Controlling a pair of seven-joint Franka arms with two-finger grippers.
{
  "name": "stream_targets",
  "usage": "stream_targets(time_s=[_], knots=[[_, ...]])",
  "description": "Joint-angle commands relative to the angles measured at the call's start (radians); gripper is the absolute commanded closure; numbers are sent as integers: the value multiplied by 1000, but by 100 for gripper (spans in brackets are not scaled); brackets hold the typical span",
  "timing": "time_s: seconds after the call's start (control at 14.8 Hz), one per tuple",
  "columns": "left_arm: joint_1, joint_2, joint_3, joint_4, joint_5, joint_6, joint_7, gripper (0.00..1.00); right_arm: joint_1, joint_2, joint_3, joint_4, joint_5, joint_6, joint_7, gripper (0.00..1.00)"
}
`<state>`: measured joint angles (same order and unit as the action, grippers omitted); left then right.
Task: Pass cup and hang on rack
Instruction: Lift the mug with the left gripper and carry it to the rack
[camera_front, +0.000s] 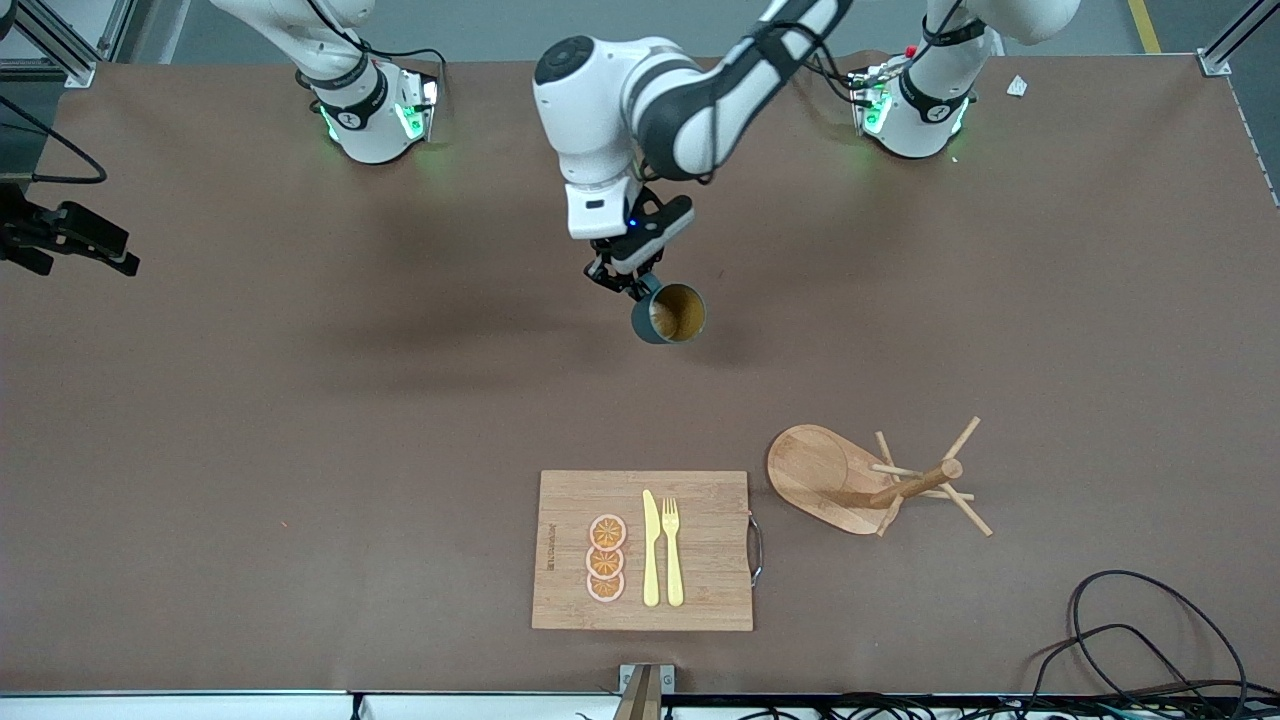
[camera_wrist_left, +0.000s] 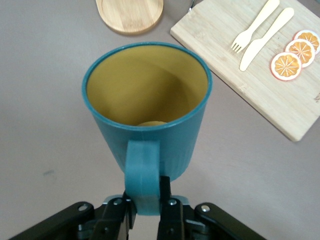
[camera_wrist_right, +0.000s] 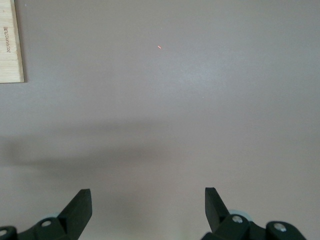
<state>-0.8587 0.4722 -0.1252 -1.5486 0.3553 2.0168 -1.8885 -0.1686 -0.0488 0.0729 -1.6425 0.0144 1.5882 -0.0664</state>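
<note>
The cup (camera_front: 672, 315) is a teal mug with a mustard-yellow inside, held in the air over the middle of the table with its mouth tipped toward the front camera. My left gripper (camera_front: 640, 285) is shut on its loop handle; in the left wrist view the cup (camera_wrist_left: 145, 100) fills the middle and the left gripper (camera_wrist_left: 147, 187) pinches the handle from both sides. The wooden rack (camera_front: 820, 470) with thin pegs is on the table, nearer the front camera and toward the left arm's end; its base shows in the left wrist view (camera_wrist_left: 131, 15). My right gripper (camera_wrist_right: 147, 200) is open and empty over bare table.
A bamboo cutting board (camera_front: 700, 560) near the front edge carries a yellow knife (camera_front: 651, 550), a fork (camera_front: 672, 550) and three orange slices (camera_front: 606, 558). Black cables (camera_front: 1150, 640) lie at the near corner at the left arm's end.
</note>
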Motion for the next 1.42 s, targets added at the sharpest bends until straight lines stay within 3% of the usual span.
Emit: stream_targets(time_s=[0.0, 0.47, 0.74, 1.08, 1.35], knots=[[79, -61, -5, -27, -151, 45, 87, 99, 3, -13, -2, -2, 7, -10, 8, 0], [308, -98, -5, -27, -595, 167, 435, 99, 1, -13, -2, -2, 7, -10, 5, 0], [444, -98, -4, -27, -973, 204, 636, 99, 1, -13, -2, -3, 7, -11, 5, 0], [593, -86, -5, -28, -1281, 104, 873, 99, 3, -13, -2, -2, 6, -11, 5, 0], [690, -69, -4, -28, -1406, -7, 1046, 99, 27, -14, -2, 1, 4, -10, 8, 0]])
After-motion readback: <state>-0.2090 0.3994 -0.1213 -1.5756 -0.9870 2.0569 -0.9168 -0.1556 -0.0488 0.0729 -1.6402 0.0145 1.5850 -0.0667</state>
